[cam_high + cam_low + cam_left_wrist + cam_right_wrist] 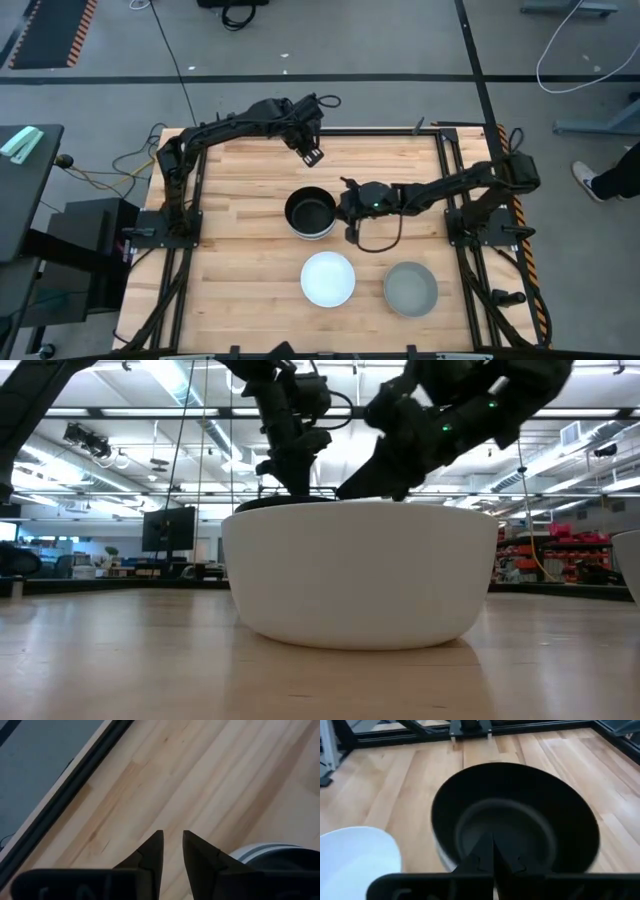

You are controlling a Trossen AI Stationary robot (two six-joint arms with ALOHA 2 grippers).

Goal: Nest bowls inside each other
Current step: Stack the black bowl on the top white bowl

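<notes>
A black bowl sits on top of a stack at the table's middle, with a white and a grey rim showing under it. A single white bowl stands nearer the table's near edge. To its right stands a light grey bowl. My right gripper is shut, its fingers over the black bowl's right rim and pointing toward the table's left. My left gripper hovers beyond the stack toward the far edge, open by a narrow gap. My right gripper has its shut fingers above the inside of the black bowl at its right rim, slanting down from the table's right. The fingers themselves hide the rim below them, so I cannot tell whether they touch the bowl.
A black metal frame runs along the table's edges, with the arm bases on the left and right. Bare wood lies to the left of the stack and of the white bowl. A person's shoe shows on the floor beyond the right edge.
</notes>
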